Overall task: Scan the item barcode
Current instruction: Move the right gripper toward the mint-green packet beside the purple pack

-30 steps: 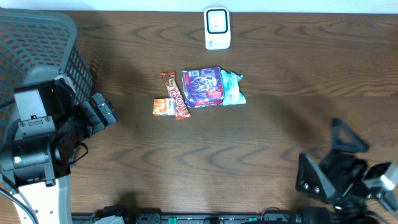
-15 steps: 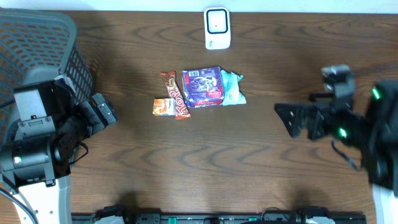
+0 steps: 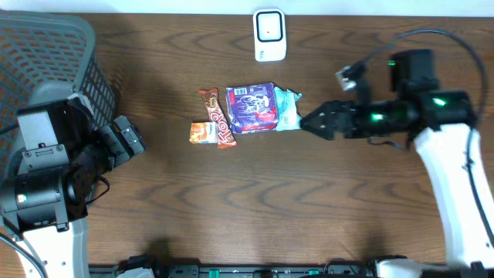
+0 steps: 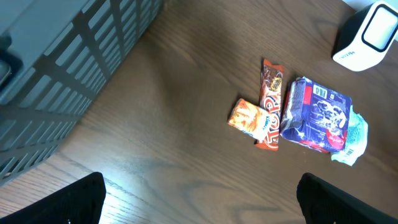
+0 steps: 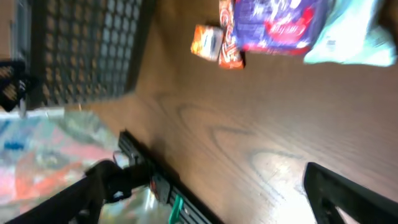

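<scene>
Pale teal packet (image 3: 289, 108): rightmost of the mid-table snacks, touching purple packet (image 3: 252, 106); we judge it light, soft, slippery; take its free right edge; right gripper (image 3: 310, 121) near, spread wide, empty; left gripper (image 3: 130, 137) likewise.

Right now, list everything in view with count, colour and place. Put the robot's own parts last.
scanner: one, white, rear centre of the table
purple packet: one, purple, mid-table
pale teal packet: one, pale teal, against the purple packet's right side
candy bar: one, red-brown, just left of the purple packet
small orange packet: one, orange, at the candy bar's left, near its front end
basket: one, dark grey mesh, far left rear
table: one, dark brown wood, under everything
left gripper: one, black, open, at the left beside the basket
right gripper: one, black, open, just right of the pale teal packet, pointing at it
</scene>
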### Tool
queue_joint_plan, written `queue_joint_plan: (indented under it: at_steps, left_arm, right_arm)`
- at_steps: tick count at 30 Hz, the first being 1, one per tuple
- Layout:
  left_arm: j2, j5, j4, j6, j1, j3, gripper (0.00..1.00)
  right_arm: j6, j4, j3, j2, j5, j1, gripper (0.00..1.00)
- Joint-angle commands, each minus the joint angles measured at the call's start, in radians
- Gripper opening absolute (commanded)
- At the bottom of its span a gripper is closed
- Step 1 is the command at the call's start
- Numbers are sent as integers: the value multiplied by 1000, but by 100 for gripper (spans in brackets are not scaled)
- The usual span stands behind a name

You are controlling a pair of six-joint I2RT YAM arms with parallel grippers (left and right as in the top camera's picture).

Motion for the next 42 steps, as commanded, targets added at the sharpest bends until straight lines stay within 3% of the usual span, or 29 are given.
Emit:
queue_joint_plan:
  at_steps: [1, 3, 9, 11, 15, 18, 20, 22, 26, 32, 36, 42]
  left_arm:
    - [0, -6, 0, -5, 3, 10, 98]
    - [0, -6, 0, -5, 3, 10, 98]
    - [0, -6, 0, -5, 3, 10, 98]
    - [0, -6, 0, -5, 3, 10, 98]
    - [0, -6, 0, -5, 3, 10, 98]
    - [0, -6, 0, -5, 3, 10, 98]
    - [0, -6, 0, -5, 3, 10, 98]
    - [0, -6, 0, -5, 3, 10, 98]
    - [0, -6, 0, -5, 3, 10, 98]
    - [0, -6, 0, -5, 3, 10, 98]
    - [0, -6, 0, -5, 3, 10, 98]
    - [0, -6, 0, -5, 3, 10, 98]
  right_arm:
    - [-1, 5, 4, 63, 91, 40, 72]
    - [3, 11, 4, 98, 178, 42, 70]
    - [38, 97, 4, 194, 283, 29, 94]
    - [61, 153, 4, 225, 283, 24, 93]
    - [148, 278, 4, 296, 283, 23, 72]
    - [189, 348, 4, 358, 283, 25, 40]
    - [192, 392, 4, 404, 283, 25, 39]
    - [191, 435, 4, 449, 273, 25, 47]
    - [138, 480, 4, 517, 130, 27, 43]
    - [129, 444, 32, 490, 249, 37, 18]
    - [151, 415, 74, 434, 360, 42, 8]
    - [172, 536, 87, 404, 393, 82, 11]
